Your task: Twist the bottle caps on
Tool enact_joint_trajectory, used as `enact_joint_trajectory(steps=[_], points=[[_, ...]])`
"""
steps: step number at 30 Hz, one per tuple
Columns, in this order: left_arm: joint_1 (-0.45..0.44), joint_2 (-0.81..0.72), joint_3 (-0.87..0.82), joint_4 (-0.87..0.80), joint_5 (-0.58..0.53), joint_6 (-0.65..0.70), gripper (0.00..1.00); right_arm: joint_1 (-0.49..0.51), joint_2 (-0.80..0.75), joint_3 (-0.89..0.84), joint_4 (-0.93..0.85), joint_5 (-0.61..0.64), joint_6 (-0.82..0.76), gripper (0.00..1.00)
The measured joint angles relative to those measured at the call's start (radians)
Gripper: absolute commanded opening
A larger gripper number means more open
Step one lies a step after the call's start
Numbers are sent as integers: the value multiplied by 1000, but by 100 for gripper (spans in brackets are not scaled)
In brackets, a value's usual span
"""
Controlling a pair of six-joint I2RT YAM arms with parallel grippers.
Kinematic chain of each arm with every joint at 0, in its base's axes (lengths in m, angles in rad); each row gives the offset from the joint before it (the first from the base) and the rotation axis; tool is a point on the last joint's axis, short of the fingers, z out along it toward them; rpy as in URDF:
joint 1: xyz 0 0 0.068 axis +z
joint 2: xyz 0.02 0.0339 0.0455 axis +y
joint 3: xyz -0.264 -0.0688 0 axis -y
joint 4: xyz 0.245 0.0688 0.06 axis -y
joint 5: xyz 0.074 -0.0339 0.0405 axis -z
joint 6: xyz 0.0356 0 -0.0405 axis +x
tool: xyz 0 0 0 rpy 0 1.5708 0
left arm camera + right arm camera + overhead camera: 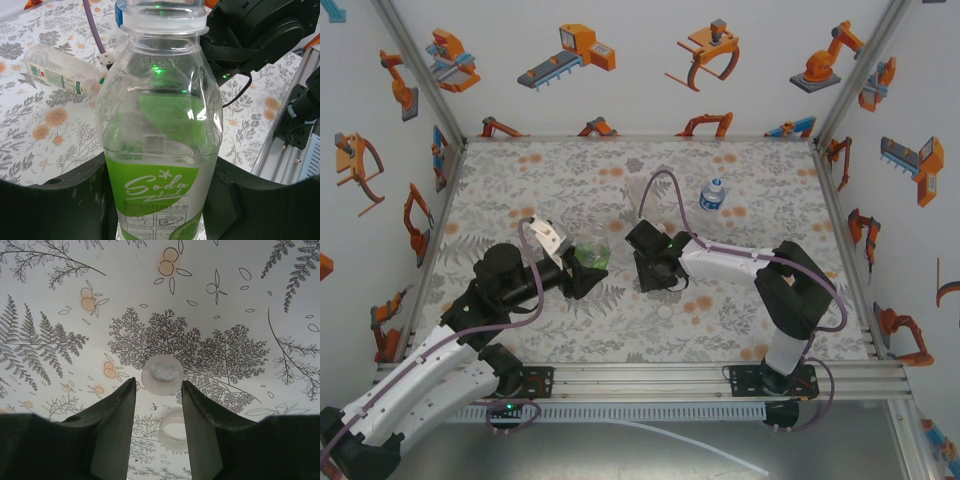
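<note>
My left gripper [586, 272] [160, 210] is shut on the green-tinted bottle [159, 125] [591, 254], which stands upright with a green "Soda" label; its neck runs off the top of the left wrist view. My right gripper [656, 272] [158, 386] hangs open just above the table. A whitish cap [161, 374] lies closed side up at its fingertips. A second pale cap [174, 430] lies open side up between the fingers. The blue-label bottle [712, 195] stands at the back right. A colourless bottle [62, 74] lies on its side behind the held one.
The floral tablecloth [740, 310] covers the table inside white walls with an aluminium frame [845, 240]. The right arm's black wrist [255, 30] is close behind the held bottle. A purple cable [95, 30] runs past the lying bottle.
</note>
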Motion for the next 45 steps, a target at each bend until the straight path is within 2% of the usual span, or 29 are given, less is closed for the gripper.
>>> enact_joint_trajectory(steps=[45], points=[[0,10,0,0,-3,-1,7,10,26,57,-30,45,-26,47]])
